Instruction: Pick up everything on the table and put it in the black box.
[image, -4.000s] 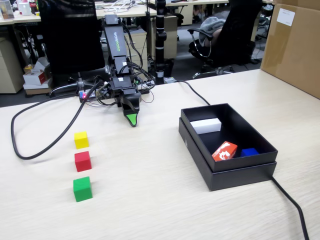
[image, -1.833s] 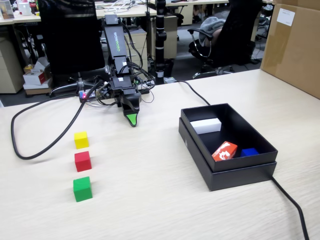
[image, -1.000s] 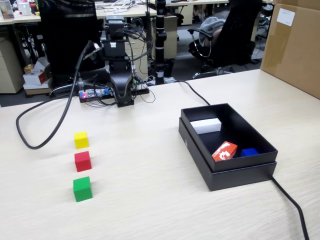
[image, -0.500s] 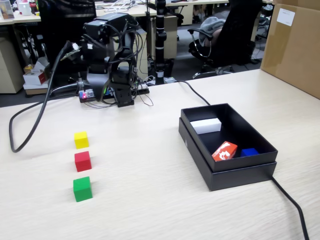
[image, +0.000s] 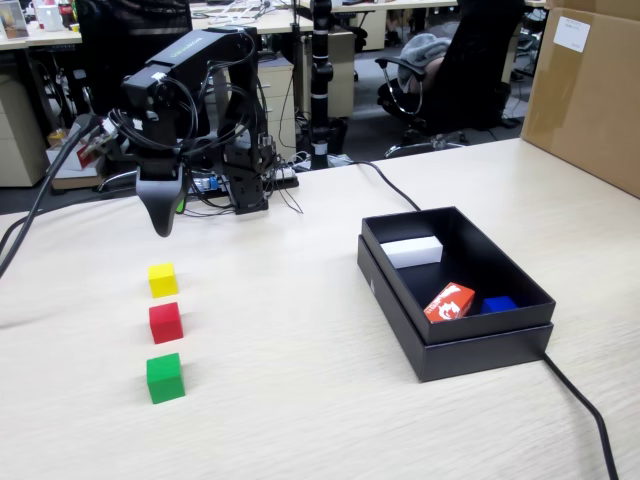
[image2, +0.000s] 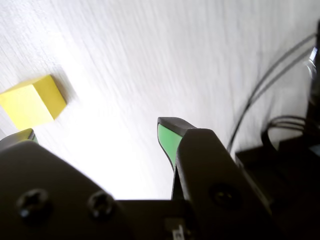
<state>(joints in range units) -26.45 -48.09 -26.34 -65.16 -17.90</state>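
Three small cubes stand in a column on the beige table (image: 300, 390) at the left: yellow (image: 162, 279) farthest, red (image: 165, 322) in the middle, green (image: 165, 378) nearest. My gripper (image: 161, 222) hangs pointing down above and just behind the yellow cube, not touching it. In the wrist view the gripper (image2: 97, 134) is open and empty, with green pads (image2: 169, 142), and the yellow cube (image2: 32, 101) lies at the upper left beyond the left jaw. The black box (image: 480, 350) sits at the right.
The box holds a white block (image: 412, 251), an orange-red printed block (image: 449, 301) and a small blue piece (image: 498, 304). A black cable (image: 585, 410) runs from the box toward the front right. A brown carton (image: 590, 90) stands at the far right. The arm's base (image: 245, 170) is behind.
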